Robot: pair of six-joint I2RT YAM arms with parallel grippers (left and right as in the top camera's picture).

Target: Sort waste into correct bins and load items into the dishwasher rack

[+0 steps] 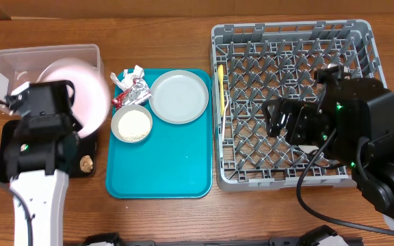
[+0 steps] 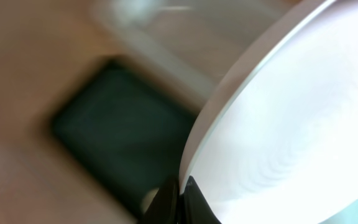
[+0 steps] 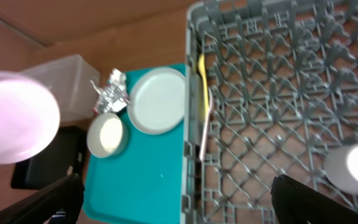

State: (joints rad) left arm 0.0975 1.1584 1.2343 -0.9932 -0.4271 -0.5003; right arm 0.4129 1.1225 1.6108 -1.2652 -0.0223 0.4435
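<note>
The pinkish-white plate [image 1: 81, 92] is tilted and off the table, over the right end of the clear tub [image 1: 19, 61] and the upper edge of the black tray [image 1: 91, 167]. The left hand [image 2: 180, 196] has it: in the left wrist view both dark fingertips [image 2: 166, 200] are pinched onto the plate's rim, with the black tray blurred below. A small tan scrap [image 1: 85, 162] lies in that tray.

To the right, the teal tray [image 1: 159, 171] carries the pale grey plate [image 1: 178, 97], the small bowl [image 1: 131, 125] heaped with white rice [image 1: 133, 124], and the crumpled foil wrapper [image 1: 131, 91] with a bit of white tissue [image 1: 126, 74] touching its upper side. The bowl sits just beside the grey plate and the wrapper.

The yellow utensil [image 1: 220, 85] lies along the left wall of the dishwasher rack [image 1: 286, 41]. The white cup [image 3: 355, 168] stands among the pegs inside the rack.

The right hand [image 3: 178, 186] hangs over the rack, fingers spread wide apart and holding nothing.
</note>
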